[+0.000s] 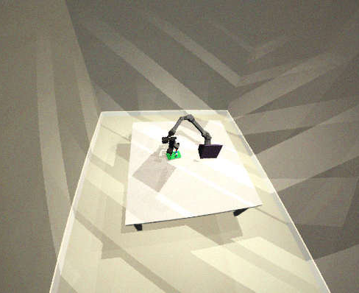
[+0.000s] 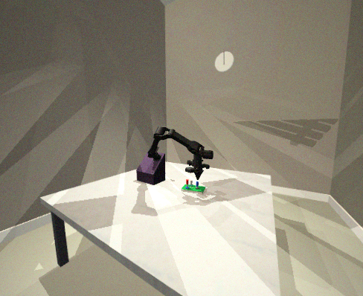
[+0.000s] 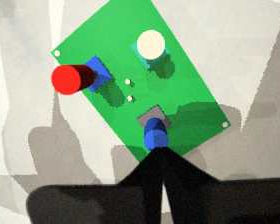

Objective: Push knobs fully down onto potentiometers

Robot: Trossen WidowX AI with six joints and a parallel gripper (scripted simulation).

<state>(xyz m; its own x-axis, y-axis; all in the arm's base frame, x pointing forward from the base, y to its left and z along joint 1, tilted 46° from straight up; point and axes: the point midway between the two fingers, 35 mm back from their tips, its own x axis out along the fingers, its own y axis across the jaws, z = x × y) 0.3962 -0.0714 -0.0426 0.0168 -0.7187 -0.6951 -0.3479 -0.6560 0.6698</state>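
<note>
The green circuit board lies under the gripper. A blue knob stands over a grey potentiometer. A red knob stands tall over a blue potentiometer. A cream knob stands over a teal potentiometer. Whether any knob touches its potentiometer is too small to tell. My gripper is shut with nothing between its fingertips. The tips are just above the blue knob; in the wrist view they overlap its edge, and contact cannot be told.
The arm's dark purple base block stands on the white table beside the board. Two small pale pins stand between the potentiometers. Shadows of the arm fall across the board and table.
</note>
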